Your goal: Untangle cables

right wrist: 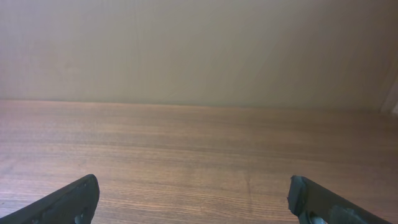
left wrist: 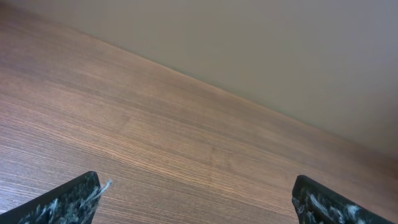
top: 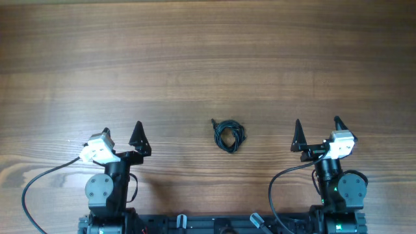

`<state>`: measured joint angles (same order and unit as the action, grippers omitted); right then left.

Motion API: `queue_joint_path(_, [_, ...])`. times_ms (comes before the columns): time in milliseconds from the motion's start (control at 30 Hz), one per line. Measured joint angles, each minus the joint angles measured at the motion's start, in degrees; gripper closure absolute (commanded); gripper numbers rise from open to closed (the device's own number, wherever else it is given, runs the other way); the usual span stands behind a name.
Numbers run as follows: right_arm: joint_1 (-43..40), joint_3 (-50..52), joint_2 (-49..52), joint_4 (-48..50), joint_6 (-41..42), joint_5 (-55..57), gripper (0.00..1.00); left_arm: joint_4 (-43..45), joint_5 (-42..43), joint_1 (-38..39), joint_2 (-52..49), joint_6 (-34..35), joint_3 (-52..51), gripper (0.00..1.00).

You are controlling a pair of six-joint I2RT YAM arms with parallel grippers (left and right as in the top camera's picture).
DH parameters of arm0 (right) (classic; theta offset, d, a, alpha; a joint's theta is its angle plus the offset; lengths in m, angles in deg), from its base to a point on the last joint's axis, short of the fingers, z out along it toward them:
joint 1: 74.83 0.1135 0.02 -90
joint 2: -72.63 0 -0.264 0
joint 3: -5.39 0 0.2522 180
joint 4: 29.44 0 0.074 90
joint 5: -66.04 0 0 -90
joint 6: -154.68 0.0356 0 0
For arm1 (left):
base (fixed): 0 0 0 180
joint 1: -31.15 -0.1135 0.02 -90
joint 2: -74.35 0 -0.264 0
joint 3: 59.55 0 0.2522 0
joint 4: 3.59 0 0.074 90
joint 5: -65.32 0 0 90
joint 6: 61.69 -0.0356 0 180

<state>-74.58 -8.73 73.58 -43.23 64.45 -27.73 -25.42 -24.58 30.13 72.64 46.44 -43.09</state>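
The cables [top: 228,134] lie as a small knotted bundle of thin black wire on the wooden table [top: 208,58], near the middle, seen only in the overhead view. My left gripper [top: 121,129] is open and empty, well to the left of the bundle. My right gripper [top: 318,123] is open and empty, to the right of it. In the left wrist view my left gripper's fingertips [left wrist: 196,193] stand wide apart over bare wood. In the right wrist view my right gripper's fingertips [right wrist: 193,196] are also wide apart over bare wood. The cables are out of view in both wrist views.
Both arm bases stand at the table's near edge, with thick black arm cables [top: 29,188] looping beside them. A plain beige wall [right wrist: 199,50] rises beyond the table's far edge.
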Motion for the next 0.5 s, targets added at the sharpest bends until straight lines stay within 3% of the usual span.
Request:
queue_joint_path(367, [0.0, 0.0, 0.0, 0.0, 0.0, 0.0, 0.0, 0.7, 0.0, 0.0, 0.0, 0.0, -0.1, 0.0])
queue_joint_path(500, [0.0, 0.0, 0.0, 0.0, 0.0, 0.0, 0.0, 12.9, 3.9, 0.0, -0.3, 0.0, -0.5, 0.0])
